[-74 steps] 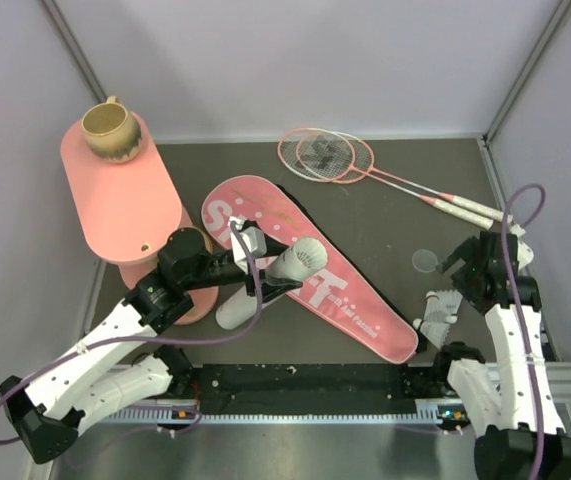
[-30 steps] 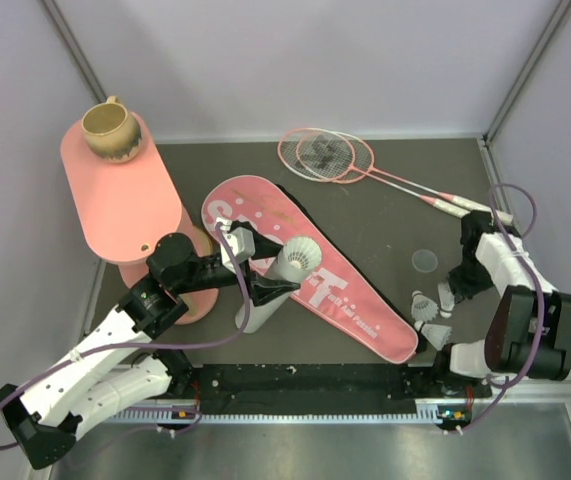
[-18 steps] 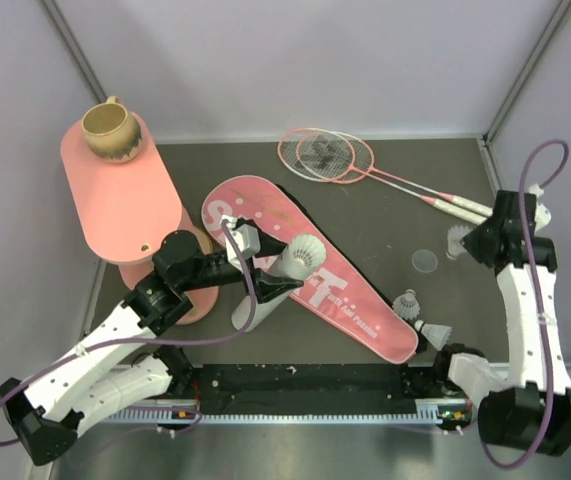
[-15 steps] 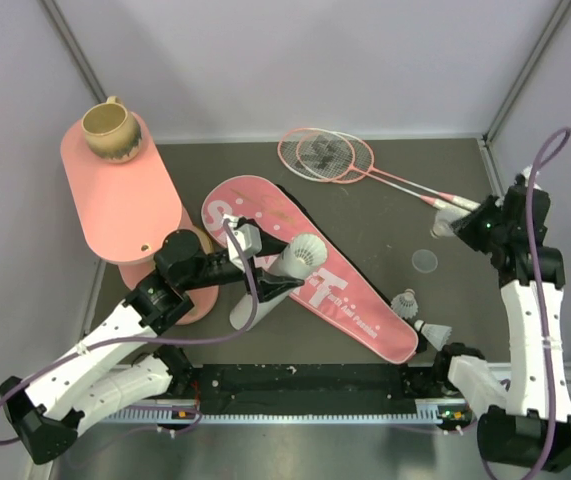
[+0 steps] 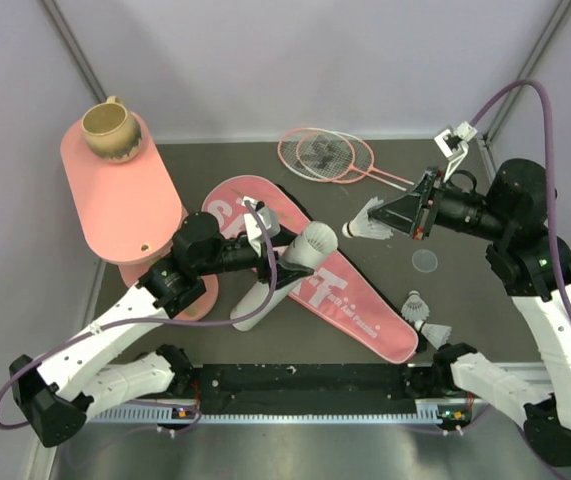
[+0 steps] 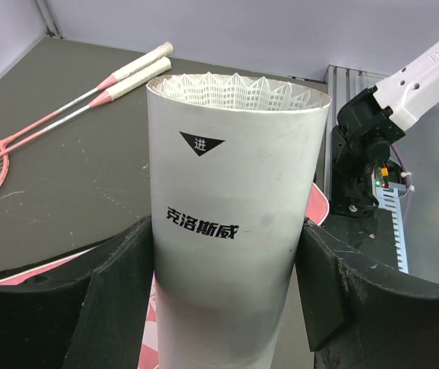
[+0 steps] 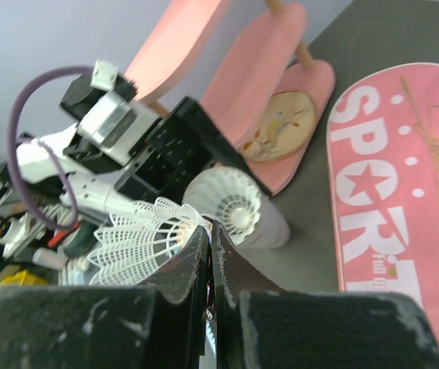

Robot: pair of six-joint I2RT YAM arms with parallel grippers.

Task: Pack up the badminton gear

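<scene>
The left claw (image 5: 268, 262) is clamped around the white tube (image 5: 283, 272), which leans at the near edge of the pink "SPORT" bag (image 5: 360, 300). Its mouth points up and to the right, and the feathers of a nested shuttlecock (image 6: 234, 88) show inside the rim. The right claw (image 5: 397, 215) is pressed together on a held shuttlecock (image 5: 369, 223), gripping it by its feathers in the air, near the tube's mouth but apart from it. Two loose shuttlecocks (image 5: 415, 303) lie on the table (image 5: 465, 180) beside the bag's narrow end. The two rackets (image 5: 327, 155) lie at the far edge.
</scene>
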